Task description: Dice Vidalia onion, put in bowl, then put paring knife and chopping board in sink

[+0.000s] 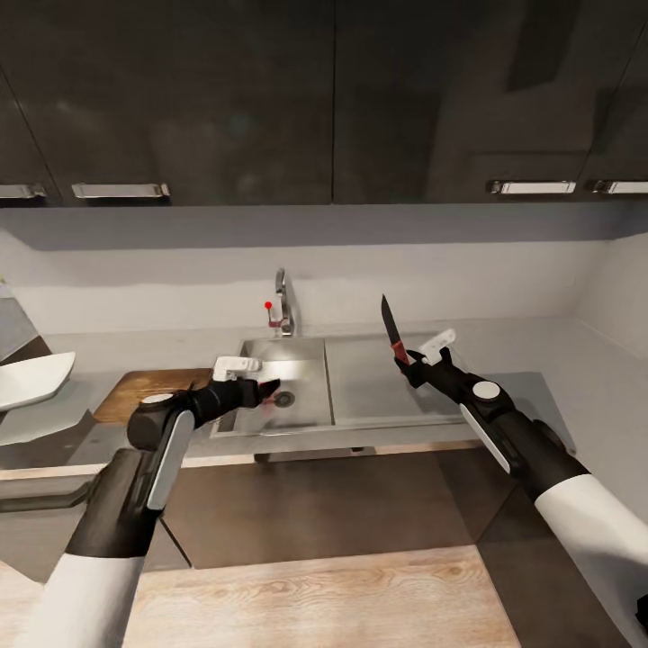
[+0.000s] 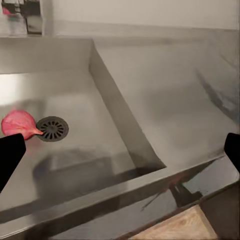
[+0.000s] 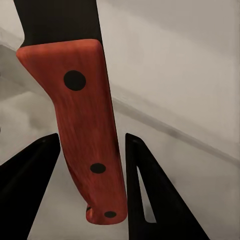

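Currently, right pincer [image 1: 409, 360] grips the knife [image 1: 391, 330]; left pincer [image 1: 261, 389], open, must close on the onion [image 2: 18, 124] in the sink [image 1: 310, 355].

The sink [image 1: 297, 378] is brushed, reflective steel; the paring knife [image 1: 392, 335] has a smooth reddish wooden handle and matt dark blade; the chopping board [image 1: 148, 389] is grained wood.

onion [image 2: 18, 124] in sink [image 1: 306, 360] beside drain [image 2: 52, 128] | chopping board [image 1: 148, 389] left of sink | bowl [image 1: 31, 378] farther left

Head view high, facing the sink [image 1: 283, 378], left wrist close above same basin [image 2: 75, 150]
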Motion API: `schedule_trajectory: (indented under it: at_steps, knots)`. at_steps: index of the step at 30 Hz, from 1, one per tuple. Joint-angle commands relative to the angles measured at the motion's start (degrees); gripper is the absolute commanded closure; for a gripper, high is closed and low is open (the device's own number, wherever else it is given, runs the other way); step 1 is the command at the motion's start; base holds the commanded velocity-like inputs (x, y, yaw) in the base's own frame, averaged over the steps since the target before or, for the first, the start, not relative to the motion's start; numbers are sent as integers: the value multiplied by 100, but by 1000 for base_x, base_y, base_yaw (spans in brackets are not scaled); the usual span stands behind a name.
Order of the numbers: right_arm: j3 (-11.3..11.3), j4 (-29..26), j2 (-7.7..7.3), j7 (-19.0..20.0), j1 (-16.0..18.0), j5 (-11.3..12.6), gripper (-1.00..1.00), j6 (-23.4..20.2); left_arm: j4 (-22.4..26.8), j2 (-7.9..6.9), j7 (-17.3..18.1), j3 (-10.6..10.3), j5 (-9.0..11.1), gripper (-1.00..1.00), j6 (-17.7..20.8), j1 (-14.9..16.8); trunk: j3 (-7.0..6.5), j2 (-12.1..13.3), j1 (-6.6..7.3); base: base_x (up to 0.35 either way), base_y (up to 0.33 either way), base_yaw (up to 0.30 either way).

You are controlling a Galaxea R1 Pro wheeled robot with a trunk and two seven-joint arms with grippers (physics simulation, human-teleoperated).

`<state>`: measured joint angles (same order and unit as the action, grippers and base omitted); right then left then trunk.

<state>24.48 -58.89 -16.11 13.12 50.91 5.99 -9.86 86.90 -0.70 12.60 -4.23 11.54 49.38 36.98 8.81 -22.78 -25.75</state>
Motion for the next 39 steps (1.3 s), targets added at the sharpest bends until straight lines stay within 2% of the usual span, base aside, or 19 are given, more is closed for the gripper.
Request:
schedule_trajectory:
  at_steps: [1, 3, 4, 5, 7, 8, 9, 15, 21, 27, 31, 39]
  knots:
    - [12, -8, -6, -3, 7, 61, 100, -36, -249, -2, -4, -2, 39, -100, 56, 158, 13, -13, -3, 0, 0, 0]
    - [12, -8, -6, -3, 7, 61, 100, -37, -952, -5, -4, 12, 61, -100, 76, 468, 13, -13, -3, 0, 0, 0]
    - [12, -8, -6, -7, 7, 61, 100, -38, -1478, -3, -2, 28, 70, -100, 44, 666, 13, -13, -3, 0, 0, 0]
    - [9, -8, -6, -5, 7, 61, 100, -40, -1756, -2, 1, 34, 76, -100, -20, 753, 13, -13, -3, 0, 0, 0]
    - [-9, -8, -6, -7, 7, 61, 100, -41, -1973, -6, 12, 39, 80, -100, -186, 828, 13, -13, -3, 0, 0, 0]
    - [-119, -8, -6, -9, 7, 61, 100, -42, -1879, -19, 10, 44, 88, -100, -441, 882, 13, -13, -3, 0, 0, 0]
    - [-175, -8, -6, -10, 7, 61, 100, -42, -1786, -30, 9, 44, 90, -100, -486, 891, 13, -13, -3, 0, 0, 0]
    - [-343, -8, -6, -11, 7, 61, 100, -42, -1460, -85, -2, 45, 94, -100, -536, 906, 13, -13, -3, 0, 0, 0]
    - [-371, -8, -6, -11, 7, 61, 100, -42, -1337, -103, -3, 45, 93, -100, -432, 905, 13, -13, -3, 0, -21, 0]
    - [-454, -8, -6, -11, 7, 61, 100, -42, -1215, -94, -3, 39, 86, -100, -219, 902, 13, -13, -3, 72, -232, 154]
    - [-490, -8, -6, -11, 7, 61, 100, -42, -1241, -121, -6, 44, 85, -100, -75, 901, 13, -13, -3, 165, -277, 114]
    - [-497, -8, -6, -11, 7, 61, 100, -42, -1315, -131, -12, 45, 85, -100, -44, 899, 13, -13, -3, 257, -233, 13]
